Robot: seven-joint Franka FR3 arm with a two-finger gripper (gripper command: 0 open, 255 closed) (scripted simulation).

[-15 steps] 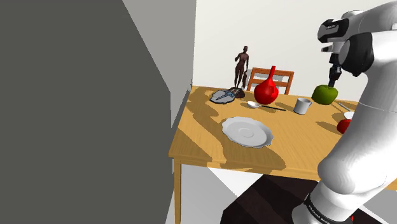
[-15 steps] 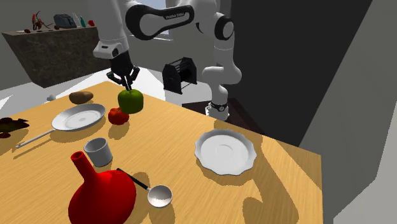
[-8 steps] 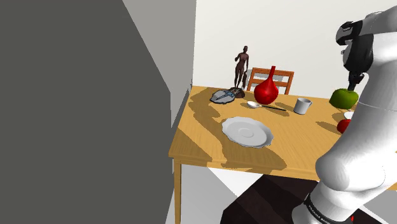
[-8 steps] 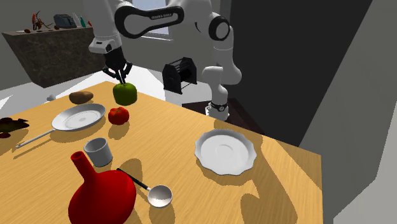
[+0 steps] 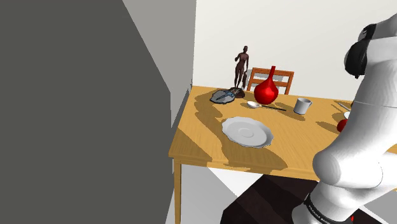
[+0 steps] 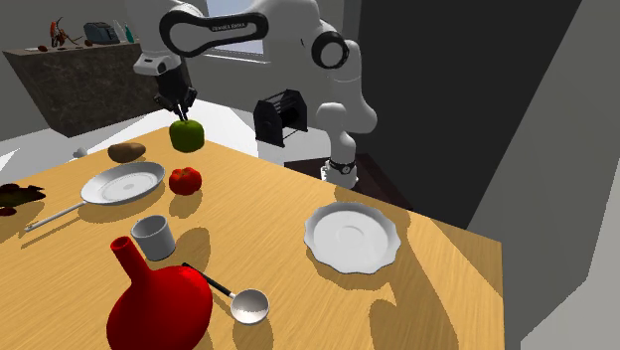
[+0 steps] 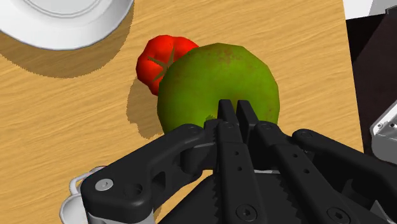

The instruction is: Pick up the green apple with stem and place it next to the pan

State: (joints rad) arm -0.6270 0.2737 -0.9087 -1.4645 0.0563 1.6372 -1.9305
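The green apple [image 6: 187, 134] hangs in the air above the table's far edge, beyond the red tomato [image 6: 184, 180]. My gripper [image 6: 177, 107] sits right over it, pointing down. In the wrist view the black fingers [image 7: 236, 111] are shut on the stem at the top of the apple [image 7: 219, 79], with the tomato [image 7: 159, 57] on the wood underneath. The pan [image 6: 121, 183] is a white shallow dish with a long handle, lying on the second exterior view's left of the tomato; its rim [image 7: 63, 25] shows past the tomato in the wrist view.
On the wooden table [image 6: 268, 209] stand a white cup [image 6: 154, 236], a red vase [image 6: 159, 303], a spoon [image 6: 248, 303], a scalloped white plate [image 6: 350, 237] and a brown potato [image 6: 125, 151]. A dark figurine [image 5: 242, 65] and a chair [image 5: 270, 77] stand at the far side.
The gripper has carried the apple up and toward the second exterior view's left, past the tomato. In the shoulder view it has gone rightward behind the arm.
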